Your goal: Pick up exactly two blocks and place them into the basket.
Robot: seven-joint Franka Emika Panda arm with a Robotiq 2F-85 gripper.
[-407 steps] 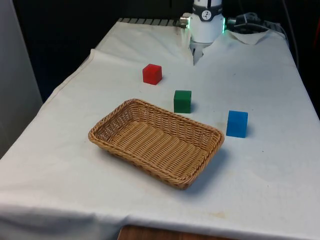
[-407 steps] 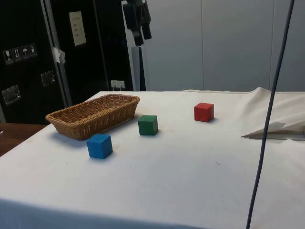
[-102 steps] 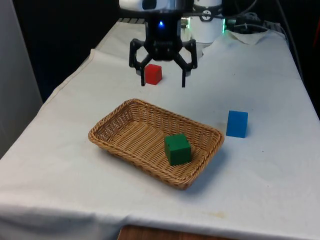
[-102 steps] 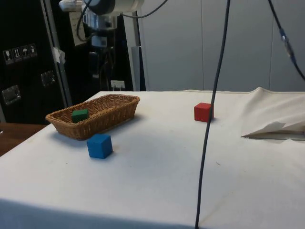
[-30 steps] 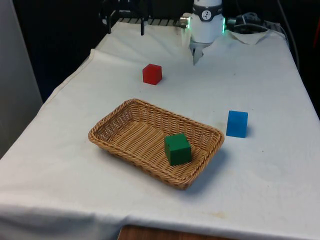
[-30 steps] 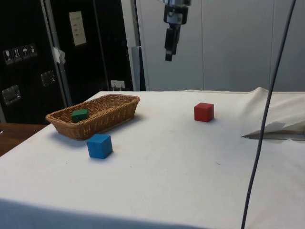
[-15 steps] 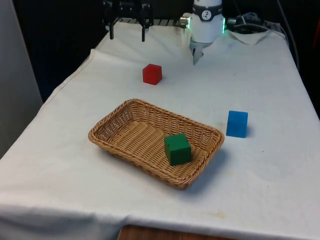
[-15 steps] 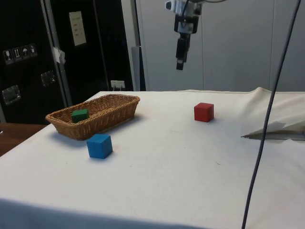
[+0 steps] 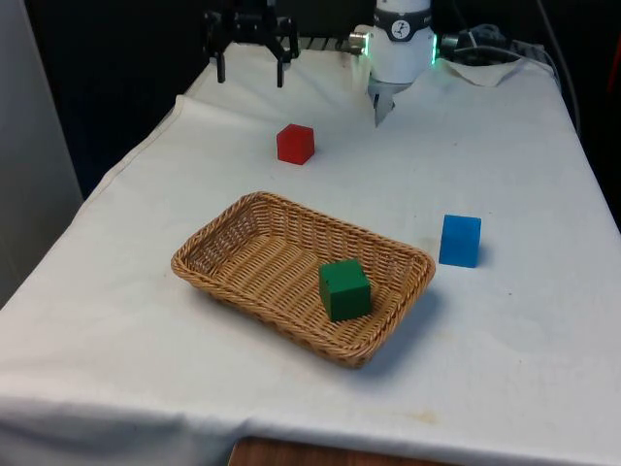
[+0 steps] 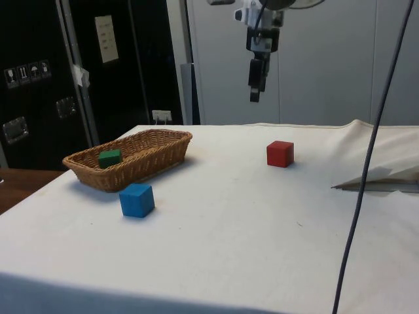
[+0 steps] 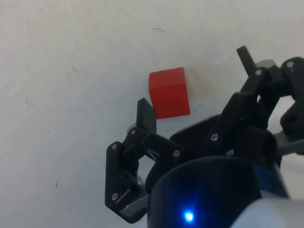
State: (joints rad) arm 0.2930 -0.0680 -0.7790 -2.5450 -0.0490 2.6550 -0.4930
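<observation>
Three blocks are on the table. One green block (image 9: 344, 288) lies inside the wicker basket (image 9: 243, 233), close to the end of the basket on the front view's right. It sits a bit turned, not lined up with the basket's walls. In the side view the green block (image 10: 110, 157) peeks over the basket's (image 10: 154, 156) woven wall.

The red block (image 9: 295, 143) sits on the white cloth (image 9: 116, 291), past the basket and apart from it. The blue block (image 9: 460, 240) stands on the cloth too, on the front view's right of the basket, near its corner but not touching it. In the side view the blue block (image 10: 137, 199) is just in front of the basket, and the red block (image 10: 280, 154) is well apart from both.

The black gripper (image 9: 250, 69) hangs in the air, high over the far part of the table. Its two fingers are spread wide and point down, and there is nothing between them. In the front view it is up and to the left of the red block. In the side view the gripper (image 10: 254, 97) hangs well above the cloth, a little to the basket side of the red block. In the wrist view the red block (image 11: 168, 92) lies on the cloth far below, between the spread fingers (image 11: 146, 115) of the gripper (image 11: 195, 84).
</observation>
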